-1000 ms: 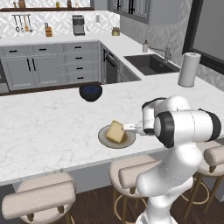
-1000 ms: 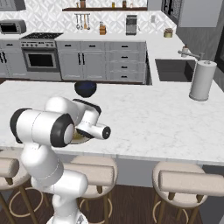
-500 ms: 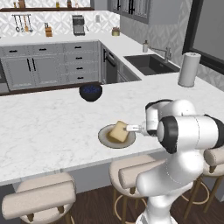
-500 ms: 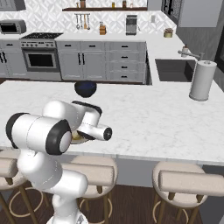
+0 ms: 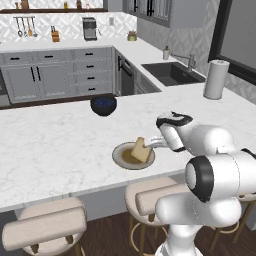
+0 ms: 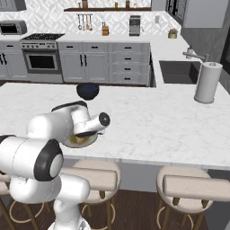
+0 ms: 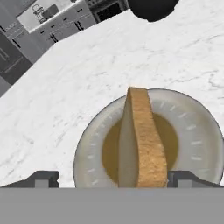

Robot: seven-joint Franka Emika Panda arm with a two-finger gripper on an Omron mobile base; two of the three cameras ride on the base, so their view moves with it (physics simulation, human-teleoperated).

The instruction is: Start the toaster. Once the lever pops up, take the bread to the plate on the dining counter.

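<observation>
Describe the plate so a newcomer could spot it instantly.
On the dining counter, the long white marble island with stools along its near edge, look by that edge, in front of the gripper. The plate is round and shallow, grey-beige rim, brown centre, carrying the bread on edge; the bowl behind is dark blue.

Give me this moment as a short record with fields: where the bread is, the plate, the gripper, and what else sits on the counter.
bread: slice standing on edge over the plate, between the fingertips
plate: on the dining counter, near its front edge
gripper: open, one finger against the slice
bowl: dark one beyond the plate
paper towel roll: upright at the far right of the counter
</observation>
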